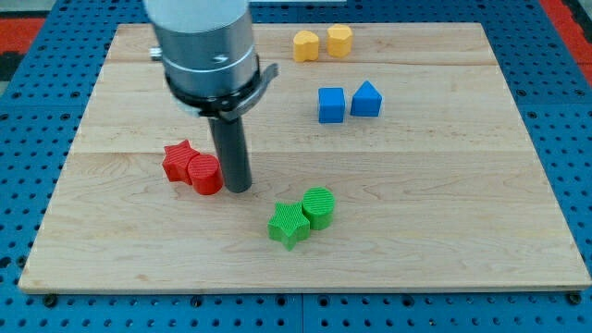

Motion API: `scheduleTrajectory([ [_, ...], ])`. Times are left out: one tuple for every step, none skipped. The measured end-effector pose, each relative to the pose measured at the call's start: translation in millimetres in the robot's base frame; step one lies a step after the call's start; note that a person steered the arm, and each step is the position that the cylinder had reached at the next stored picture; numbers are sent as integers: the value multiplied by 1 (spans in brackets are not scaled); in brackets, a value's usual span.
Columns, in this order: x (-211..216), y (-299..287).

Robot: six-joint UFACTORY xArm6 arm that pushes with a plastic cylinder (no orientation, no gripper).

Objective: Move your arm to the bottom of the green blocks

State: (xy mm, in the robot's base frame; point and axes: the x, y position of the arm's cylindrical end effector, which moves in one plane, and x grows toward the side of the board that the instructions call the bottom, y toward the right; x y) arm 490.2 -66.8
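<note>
A green star block and a green cylinder lie touching each other at the lower middle of the wooden board. My tip rests on the board up and to the left of them, a short gap away. It stands right beside a red cylinder, on that block's right side. A red star block touches the red cylinder on its left.
A blue cube and a blue pointed block sit at the upper right of centre. Two yellow blocks sit near the board's top edge. Blue pegboard surrounds the board.
</note>
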Motion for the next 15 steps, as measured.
scheduleTrajectory([
  [-5, 1],
  [-5, 1],
  [-5, 1],
  [-7, 1],
  [-9, 1],
  [-8, 2],
  [-8, 3],
  [-8, 24],
  [-15, 78],
  [-42, 118],
  [-35, 194],
  [26, 214],
  [28, 219],
  [31, 228],
  [59, 231],
])
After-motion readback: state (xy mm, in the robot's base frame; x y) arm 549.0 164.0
